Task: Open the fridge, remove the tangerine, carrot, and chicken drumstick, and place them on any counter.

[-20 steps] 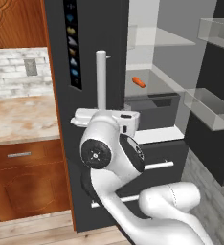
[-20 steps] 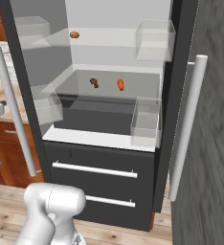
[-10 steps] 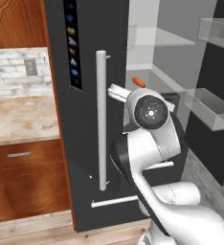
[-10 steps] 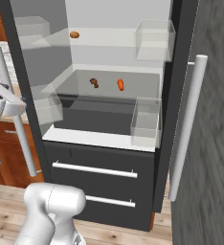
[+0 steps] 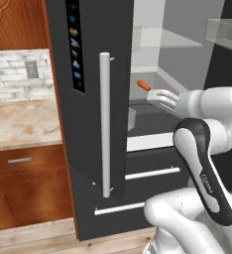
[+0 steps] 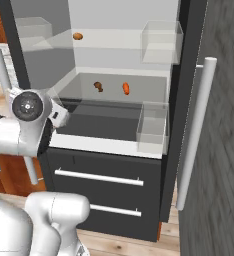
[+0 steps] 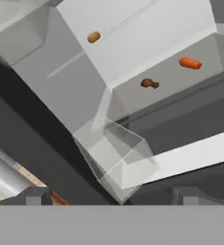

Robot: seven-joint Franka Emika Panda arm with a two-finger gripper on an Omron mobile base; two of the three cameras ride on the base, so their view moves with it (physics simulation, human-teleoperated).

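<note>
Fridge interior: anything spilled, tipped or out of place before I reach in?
Nothing stands out. In the open fridge, the tangerine sits on the upper shelf; the chicken drumstick and carrot lie apart on the shelf below. No spills.

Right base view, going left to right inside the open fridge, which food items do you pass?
Small round orange-brown tangerine on the upper shelf → dark brown chicken drumstick → bright orange carrot, both on the lower shelf.
</note>
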